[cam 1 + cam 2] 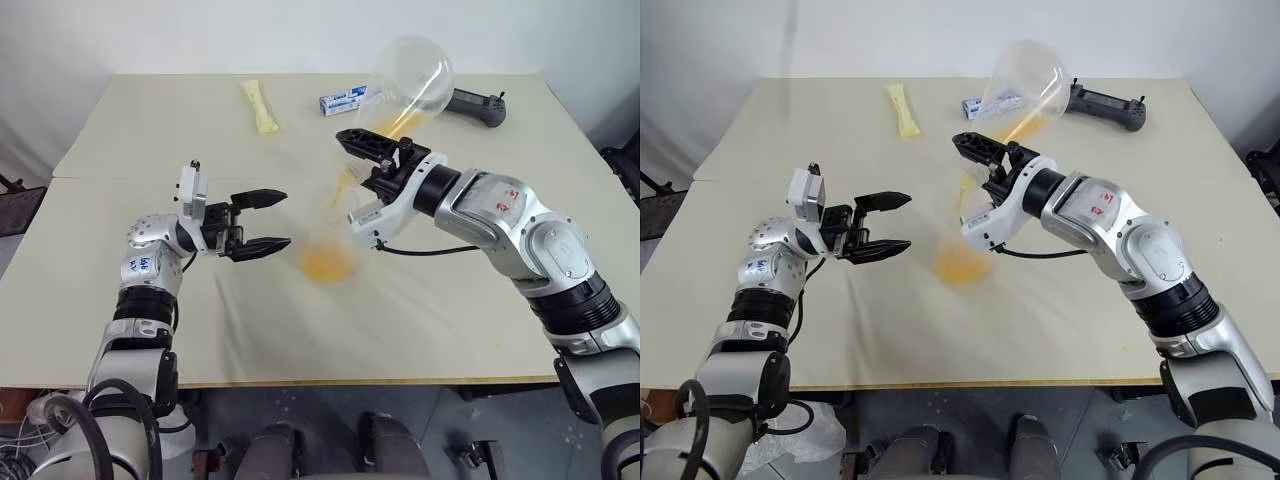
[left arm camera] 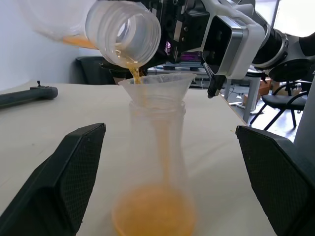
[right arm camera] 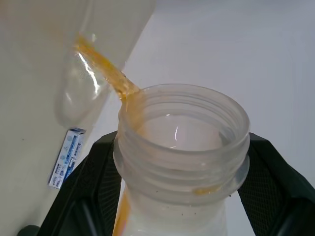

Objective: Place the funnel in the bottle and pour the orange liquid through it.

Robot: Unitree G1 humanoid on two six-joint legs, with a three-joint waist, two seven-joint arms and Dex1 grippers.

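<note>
The bottle (image 2: 157, 142) stands upright on the table with the clear funnel (image 2: 158, 82) seated in its neck. My right gripper (image 1: 366, 150) is shut on the neck of a squat clear container (image 1: 410, 82), tilted mouth-down over the funnel. A thin stream of the orange liquid (image 2: 134, 73) runs from its mouth into the funnel, and more of it pools in the bottle's base (image 1: 328, 262). A little liquid remains in the tilted container. My left gripper (image 1: 285, 218) is open, level with the bottle and just to its left, not touching it.
A pale yellow packet (image 1: 262, 107), a small blue-and-white box (image 1: 342, 100) and a black handheld controller (image 1: 478, 106) lie at the far side of the beige table (image 1: 450, 330). The table's front edge runs just below my arms.
</note>
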